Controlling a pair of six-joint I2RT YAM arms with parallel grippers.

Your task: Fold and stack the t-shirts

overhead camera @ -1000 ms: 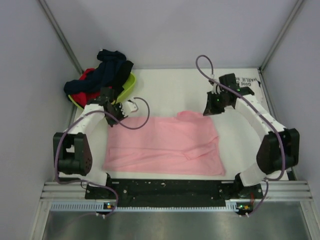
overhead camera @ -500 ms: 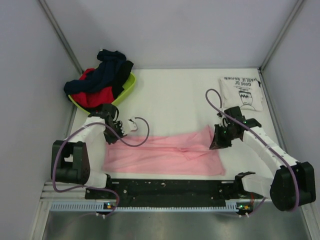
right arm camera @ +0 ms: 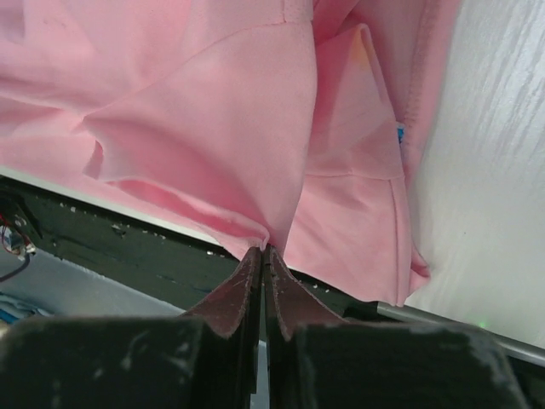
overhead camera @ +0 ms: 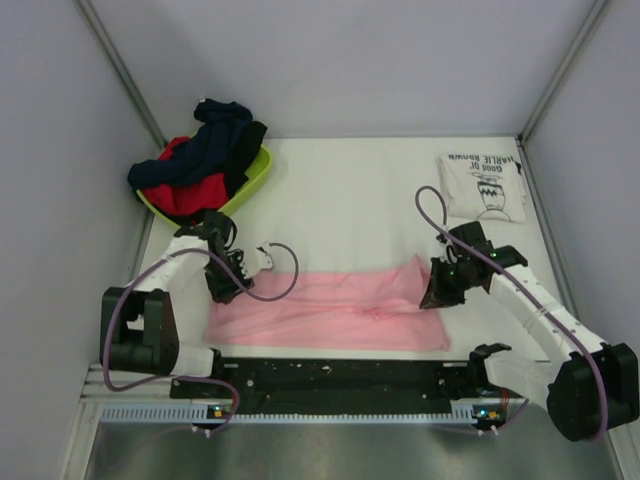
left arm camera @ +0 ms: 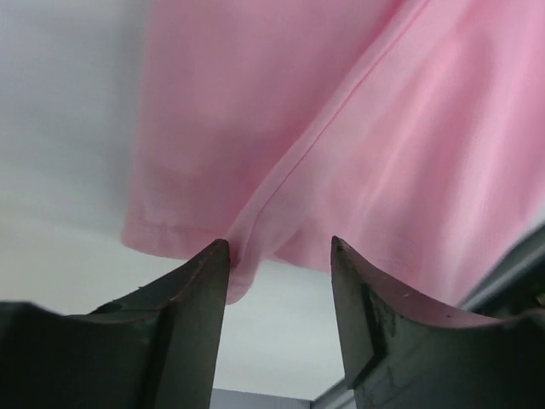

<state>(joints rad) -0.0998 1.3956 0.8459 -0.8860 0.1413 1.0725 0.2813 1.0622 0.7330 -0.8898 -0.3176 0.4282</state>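
Observation:
The light-pink t-shirt (overhead camera: 330, 310) lies folded into a long band near the table's front edge. My left gripper (overhead camera: 222, 290) stands at its left end. In the left wrist view this gripper (left arm camera: 279, 256) is open, and a pink hem fold (left arm camera: 243, 273) rests against the left finger. My right gripper (overhead camera: 437, 295) is at the shirt's right end. In the right wrist view it (right arm camera: 266, 249) is shut on a pinched fold of the pink cloth (right arm camera: 213, 111). The white t-shirt (overhead camera: 483, 185) with black lettering lies folded at the back right.
A lime-green basket (overhead camera: 258, 172) heaped with dark blue and red clothes (overhead camera: 195, 165) stands at the back left, close behind my left arm. The black mounting rail (overhead camera: 330, 375) runs along the near edge. Grey walls close in both sides.
Both grippers drew the pink shirt's far edge towards the front, folding it into a narrower band. The left gripper has just opened and let go of the cloth; the right stays shut.

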